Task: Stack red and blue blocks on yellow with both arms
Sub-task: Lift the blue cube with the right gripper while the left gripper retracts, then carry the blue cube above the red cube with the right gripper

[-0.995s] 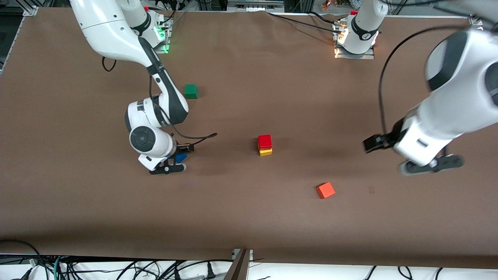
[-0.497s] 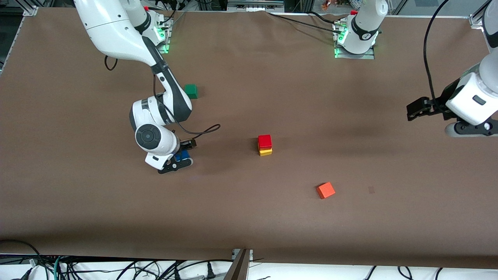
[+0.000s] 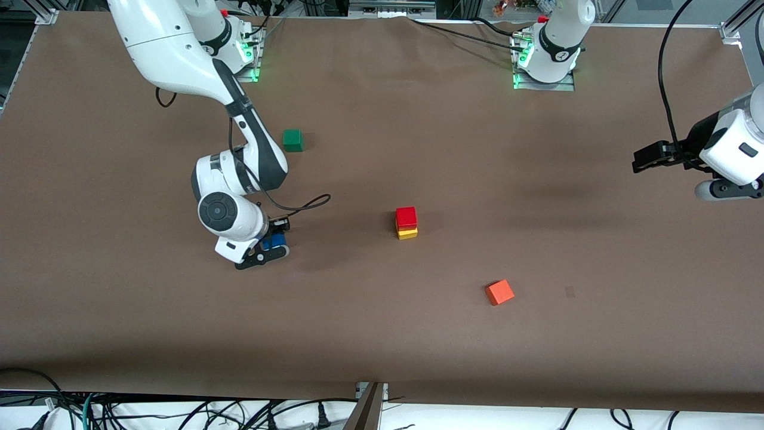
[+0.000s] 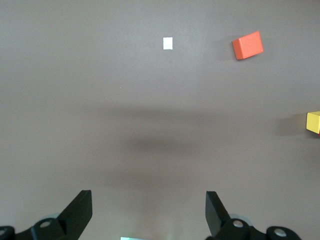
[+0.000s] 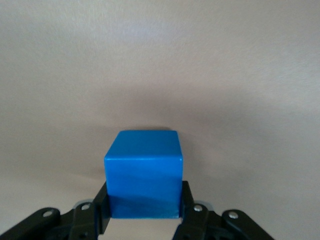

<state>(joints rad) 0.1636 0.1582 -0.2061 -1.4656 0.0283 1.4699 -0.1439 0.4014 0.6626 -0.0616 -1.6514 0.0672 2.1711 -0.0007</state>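
The red cube (image 3: pixel 406 216) sits on the yellow cube (image 3: pixel 407 233) at mid-table. My right gripper (image 3: pixel 276 237) is shut on the blue cube (image 3: pixel 273 242), low at the table surface toward the right arm's end, beside the stack. The right wrist view shows the blue cube (image 5: pixel 143 172) clamped between both fingers of that gripper (image 5: pixel 143 202). My left gripper (image 3: pixel 640 160) is open and empty, raised over the left arm's end of the table. In the left wrist view it (image 4: pixel 149 210) shows spread wide over bare table, with an edge of the yellow cube (image 4: pixel 314 122).
A green cube (image 3: pixel 292 140) lies farther from the camera than the right gripper. An orange cube (image 3: pixel 499 292) lies nearer the camera than the stack; it also shows in the left wrist view (image 4: pixel 247 45), near a small white mark (image 4: pixel 167 43).
My left arm has swung away from mid-table toward its own end and risen. My right gripper has shifted slightly and closed on the blue cube. The red-on-yellow stack has not moved.
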